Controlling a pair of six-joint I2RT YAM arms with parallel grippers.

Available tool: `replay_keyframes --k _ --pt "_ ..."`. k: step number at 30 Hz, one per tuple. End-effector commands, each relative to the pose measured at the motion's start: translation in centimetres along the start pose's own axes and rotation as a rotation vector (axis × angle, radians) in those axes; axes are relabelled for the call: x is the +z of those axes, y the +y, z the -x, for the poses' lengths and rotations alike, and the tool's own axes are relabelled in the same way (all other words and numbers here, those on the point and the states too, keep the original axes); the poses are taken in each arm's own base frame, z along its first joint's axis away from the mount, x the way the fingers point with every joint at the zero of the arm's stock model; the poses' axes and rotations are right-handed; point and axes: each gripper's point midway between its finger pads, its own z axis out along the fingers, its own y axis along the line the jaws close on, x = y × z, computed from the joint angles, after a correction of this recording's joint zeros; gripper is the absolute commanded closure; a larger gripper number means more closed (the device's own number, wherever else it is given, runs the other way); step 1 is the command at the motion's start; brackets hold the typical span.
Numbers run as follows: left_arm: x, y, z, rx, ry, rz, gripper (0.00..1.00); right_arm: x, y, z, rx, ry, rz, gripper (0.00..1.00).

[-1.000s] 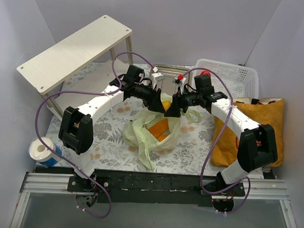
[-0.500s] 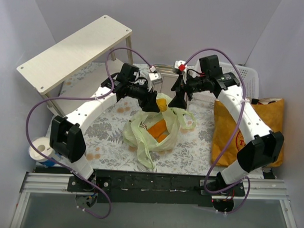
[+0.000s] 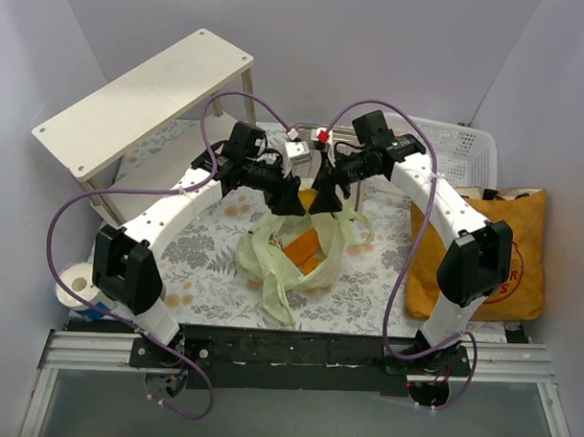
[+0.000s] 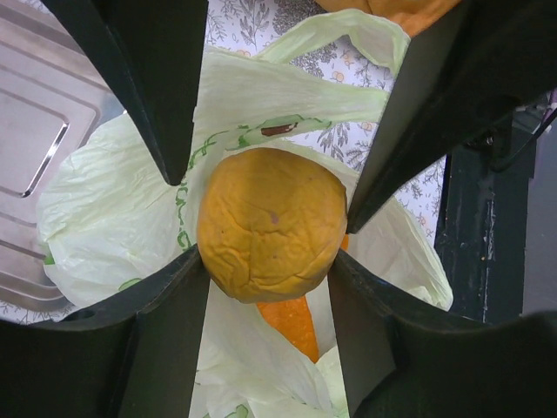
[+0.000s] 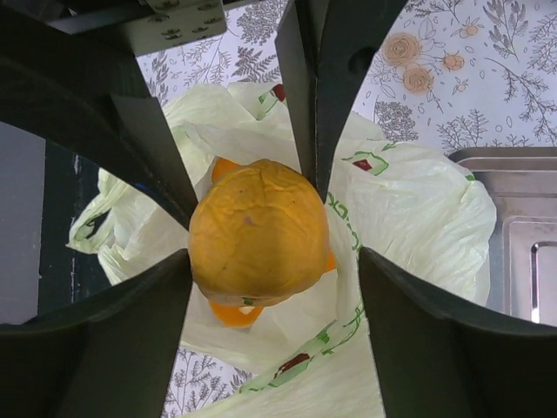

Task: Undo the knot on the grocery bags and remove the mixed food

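Note:
The pale green plastic bag (image 3: 289, 260) lies open on the floral cloth, mid-table. A round golden item is held above its mouth. My left gripper (image 3: 290, 201) is shut on the round golden item (image 4: 268, 225), with a finger pressing on each side. My right gripper (image 3: 323, 202) is open around the same item (image 5: 259, 231) from the opposite side, with a gap at one finger. A brighter orange item (image 4: 294, 320) lies in the bag below. The mustard-orange tote (image 3: 487, 254) lies at the right, untouched.
A white mesh basket (image 3: 457, 152) stands at the back right. A metal tray (image 5: 522, 252) lies behind the bag. A white wooden shelf (image 3: 143, 98) fills the back left. A paper towel roll (image 3: 77, 288) sits at the front left edge.
My right gripper rose away from the bag half a second ago, then swung left and came back around the round golden item. My left gripper stayed on the item.

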Motion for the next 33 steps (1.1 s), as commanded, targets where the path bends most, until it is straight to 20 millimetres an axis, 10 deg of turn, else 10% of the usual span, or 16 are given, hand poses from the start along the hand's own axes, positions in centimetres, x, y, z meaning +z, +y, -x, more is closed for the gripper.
replay_keyframes --k 1,5,9,13,14,19,24,29,31,33 --pt "-1.4 -1.1 1.3 0.069 -0.036 0.012 1.0 -0.2 0.7 2.5 -0.029 -0.063 0.031 0.25" --pt "-1.5 -0.9 1.0 0.088 -0.036 0.031 1.0 -0.3 0.8 2.5 -0.028 -0.062 0.025 0.43" --pt "-1.5 -0.2 1.0 0.029 -0.039 0.087 0.51 -0.4 0.7 1.8 -0.005 -0.048 0.009 0.61" --pt "-2.3 1.3 1.0 -0.022 -0.061 0.203 0.29 -1.9 -0.2 0.3 0.048 -0.04 -0.03 0.67" --pt "-3.0 1.9 1.2 -0.036 -0.071 0.27 0.02 -2.9 -1.1 -0.1 0.077 -0.046 -0.061 0.68" --pt "-4.0 1.6 1.7 -0.105 -0.118 0.297 0.02 -8.0 -5.5 0.9 0.2 -0.157 -0.169 0.69" --pt "-4.2 1.2 1.9 -0.149 -0.141 0.28 0.02 -15.0 -14.2 0.9 0.396 -0.332 -0.374 0.72" --pt "-4.2 1.8 1.9 -0.14 -0.132 0.309 0.02 -22.0 -24.0 -3.7 0.418 -0.168 -0.938 0.79" --pt "-4.3 1.9 1.9 -0.138 -0.122 0.314 0.02 -28.1 -27.3 -5.9 0.503 -0.101 -1.34 0.84" --pt "-4.7 2.3 1.9 -0.124 -0.113 0.34 0.02 -29.1 -29.3 -8.0 0.523 -0.049 -1.439 0.87"
